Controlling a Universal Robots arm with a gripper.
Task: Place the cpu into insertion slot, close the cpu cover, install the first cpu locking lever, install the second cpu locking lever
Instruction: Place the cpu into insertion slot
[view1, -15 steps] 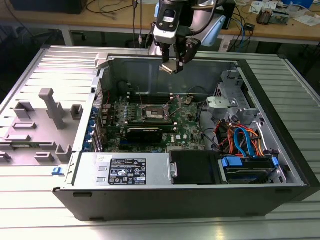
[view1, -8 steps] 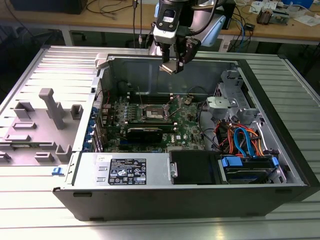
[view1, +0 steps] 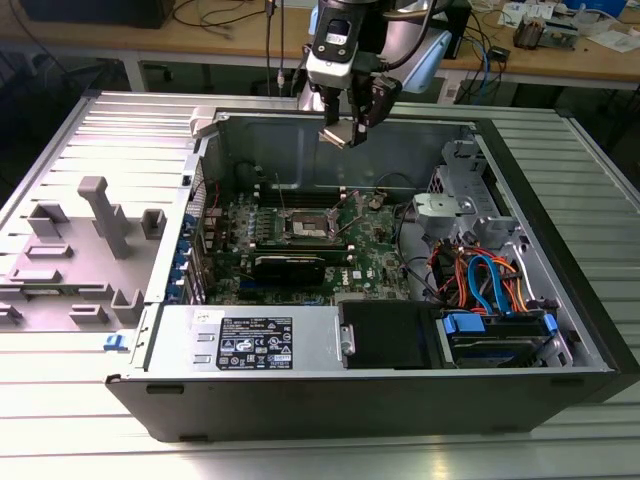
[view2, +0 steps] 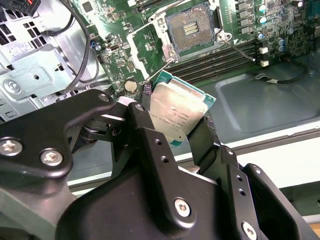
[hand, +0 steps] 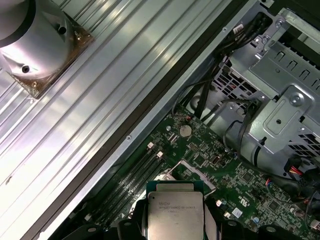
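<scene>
I had the gripper pinched on the cpu, its two black fingers pressed against opposite edges of the chip. In the exterior view the chip hung tilted in the air above the open computer case, near the case's rear wall and well apart from the board below. In both wrist views its silvery-tan top faced the camera, with a green rim showing around it in the second wrist view.

The socket sat on the green motherboard and was uncovered. In the second wrist view its field of contacts lay bare inside a bright metal frame, with nothing seated in it. I could not tell how the locking levers stood. The memory slots ran just beside the socket, and a round coin battery sat near the held chip's corner as that camera saw it.

In the first wrist view the chip was between the finger ends, over the board, with the same battery beyond it and a grey metal drive cage off to one side. On the exterior view's left a grey fixture block stood on the ribbed table — apart from the case. A long black card lay on the board just beside the socket.
</scene>
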